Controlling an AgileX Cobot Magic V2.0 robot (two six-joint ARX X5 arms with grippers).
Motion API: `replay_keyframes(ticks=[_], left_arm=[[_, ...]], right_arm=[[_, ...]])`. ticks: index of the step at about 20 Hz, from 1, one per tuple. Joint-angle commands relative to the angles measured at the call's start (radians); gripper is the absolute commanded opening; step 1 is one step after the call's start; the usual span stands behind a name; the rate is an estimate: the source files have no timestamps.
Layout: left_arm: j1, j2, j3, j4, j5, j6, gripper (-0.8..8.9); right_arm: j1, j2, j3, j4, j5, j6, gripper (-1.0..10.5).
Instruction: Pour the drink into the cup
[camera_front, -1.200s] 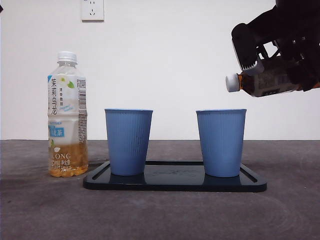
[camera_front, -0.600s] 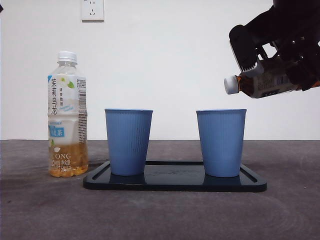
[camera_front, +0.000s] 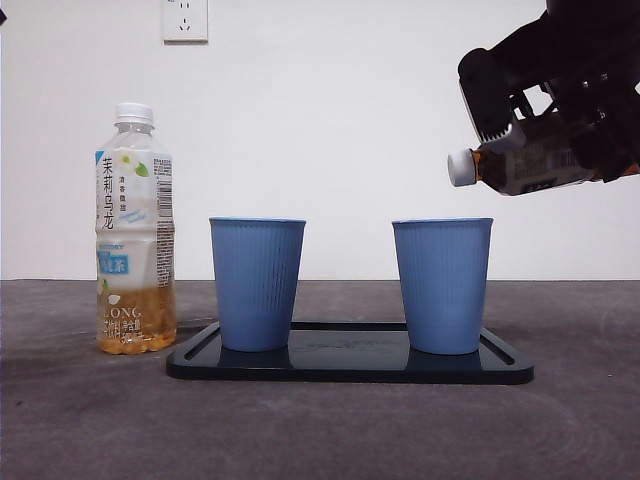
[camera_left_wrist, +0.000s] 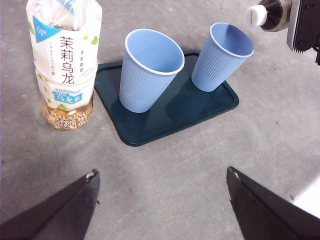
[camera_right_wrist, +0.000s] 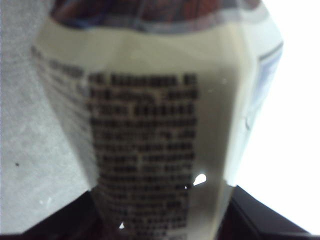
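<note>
My right gripper (camera_front: 540, 135) is shut on a brown drink bottle (camera_front: 530, 165), held almost level high at the right, its white cap (camera_front: 461, 167) on and pointing left. The cap hangs just above and slightly right of the rim of the right blue cup (camera_front: 442, 285). In the right wrist view the bottle's label (camera_right_wrist: 150, 125) fills the picture between my jaws. The left wrist view shows that cup (camera_left_wrist: 222, 56) empty, with the cap (camera_left_wrist: 260, 15) beside it. My left gripper (camera_left_wrist: 162, 200) is open above the bare table in front of the tray.
A second blue cup (camera_front: 257, 283) stands empty on the left of the dark tray (camera_front: 350, 368). A tall jasmine tea bottle (camera_front: 134, 235) with a white cap stands upright on the table left of the tray. A white wall closes the back.
The held bottle has crept a few pixels to the left, towards the right cup. Everything else is as before.
</note>
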Motion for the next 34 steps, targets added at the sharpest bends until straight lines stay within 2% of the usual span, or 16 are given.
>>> replay_keyframes(ticks=[1,2,4,8,9,11,14,19,24,34], left_arm=[[-0.004,0.005,0.016,0.007,0.003,0.008,4.09],[-0.004,0.005,0.016,0.007,0.003,0.008,4.09],[-0.004,0.005,0.016,0.007,0.003,0.008,4.09],[-0.003,0.005,0.016,0.007,0.003,0.009,4.09],[-0.003,0.005,0.016,0.007,0.003,0.009,4.09],[-0.003,0.005,0.016,0.007,0.002,0.009,4.09],[-0.003,0.005,0.016,0.007,0.002,0.009,4.09],[-0.003,0.005,0.016,0.007,0.002,0.009,4.09],[-0.003,0.005,0.016,0.008,0.002,0.009,4.09],[-0.003,0.005,0.016,0.008,0.001,0.010,4.09]], right_arm=[[0.003,-0.014,0.035,0.020,-0.023,0.188,1.7],[-0.001,-0.029,0.035,0.007,-0.059,0.257,1.7],[-0.008,-0.073,0.036,-0.031,-0.153,0.440,1.7],[-0.079,-0.206,0.036,-0.047,-0.417,0.842,1.7],[-0.106,-0.234,0.035,-0.035,-0.495,0.911,1.7],[-0.158,-0.279,0.016,0.011,-0.595,0.990,1.7],[-0.200,-0.326,-0.078,0.159,-0.678,1.061,1.7],[-0.231,-0.335,-0.282,0.509,-0.747,1.162,1.7],[-0.267,-0.265,-0.412,0.772,-0.789,1.178,1.7],[-0.314,0.027,-0.426,1.047,-0.852,1.178,1.7]])
